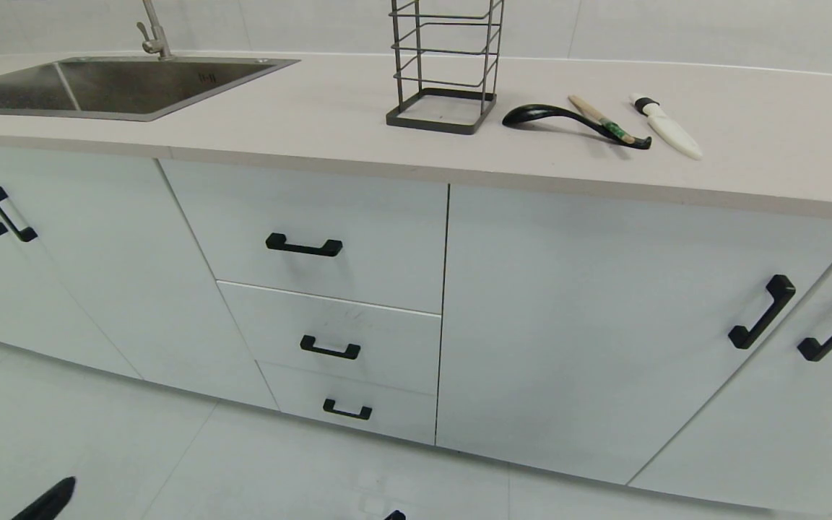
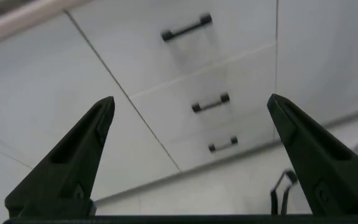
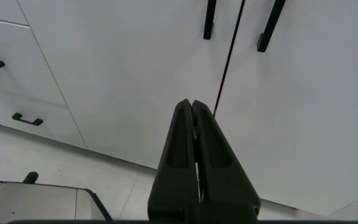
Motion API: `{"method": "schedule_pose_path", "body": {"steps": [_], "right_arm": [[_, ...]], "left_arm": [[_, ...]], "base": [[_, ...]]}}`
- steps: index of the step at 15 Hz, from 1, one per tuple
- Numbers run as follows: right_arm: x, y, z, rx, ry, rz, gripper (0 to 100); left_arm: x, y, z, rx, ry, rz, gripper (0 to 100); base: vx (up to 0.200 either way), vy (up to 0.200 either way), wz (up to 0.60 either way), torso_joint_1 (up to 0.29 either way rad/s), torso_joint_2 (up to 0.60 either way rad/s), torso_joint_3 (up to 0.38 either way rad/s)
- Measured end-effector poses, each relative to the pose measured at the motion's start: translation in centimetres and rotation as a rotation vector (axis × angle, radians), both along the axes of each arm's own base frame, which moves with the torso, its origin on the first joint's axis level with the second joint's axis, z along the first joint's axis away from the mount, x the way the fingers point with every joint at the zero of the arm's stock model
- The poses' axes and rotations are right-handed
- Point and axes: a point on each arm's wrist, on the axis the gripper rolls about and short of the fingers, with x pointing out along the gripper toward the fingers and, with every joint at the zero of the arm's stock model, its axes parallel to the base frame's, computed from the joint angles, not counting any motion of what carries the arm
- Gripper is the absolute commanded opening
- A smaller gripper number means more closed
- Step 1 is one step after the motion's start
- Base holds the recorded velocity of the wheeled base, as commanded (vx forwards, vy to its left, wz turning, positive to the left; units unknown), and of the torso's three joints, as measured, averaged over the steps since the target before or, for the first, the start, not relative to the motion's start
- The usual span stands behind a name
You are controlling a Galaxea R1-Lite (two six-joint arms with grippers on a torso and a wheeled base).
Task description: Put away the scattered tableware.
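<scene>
While the tableware lies loose on the pale countertop (image 1: 300,123), both arms hang low before the white cabinets (image 1: 568,325).
A glossy black ladle (image 1: 535,114), a wooden-handled stick with a green band (image 1: 589,110) crossing its handle, and a white blade-shaped piece with a black collar (image 1: 669,130) lie flat just beside the dark wire rack (image 1: 445,65), probably their destination. The left gripper (image 2: 191,155) faces the drawer fronts (image 2: 210,74), fingers spread wide and empty; the right gripper (image 3: 191,109) faces the doors, fingers pressed together on nothing.
</scene>
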Motion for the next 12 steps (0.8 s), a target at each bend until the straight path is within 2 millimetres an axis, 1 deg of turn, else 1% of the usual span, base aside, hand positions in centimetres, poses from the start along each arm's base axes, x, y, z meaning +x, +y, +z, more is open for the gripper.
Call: {"method": "schedule_pose_path", "body": {"steps": [1,5,7,10,12], "right_arm": [[0.0,0.0,0.0,0.0,0.0,0.0,0],[0.0,0.0,0.0,0.0,0.0,0.0,0],[0.0,0.0,0.0,0.0,0.0,0.0,0],[0.0,0.0,0.0,0.0,0.0,0.0,0],[0.0,0.0,0.0,0.0,0.0,0.0,0]], "left_arm": [[1.4,-0.1,-0.3,0.065,0.057,-0.022,100],[6.4,-0.7,-1.2,0.357,0.184,-0.096,100],[9.0,-1.2,-2.4,0.479,0.274,-0.147,100],[12.5,-2.9,-4.1,0.602,0.388,-0.218,100],[14.9,-4.1,-4.8,0.64,0.406,-0.248,100]], "base": [[0.0,0.0,0.0,0.0,0.0,0.0],[0.0,0.0,0.0,0.0,0.0,0.0],[0.0,0.0,0.0,0.0,0.0,0.0],[0.0,0.0,0.0,0.0,0.0,0.0],[0.0,0.0,0.0,0.0,0.0,0.0]]}}
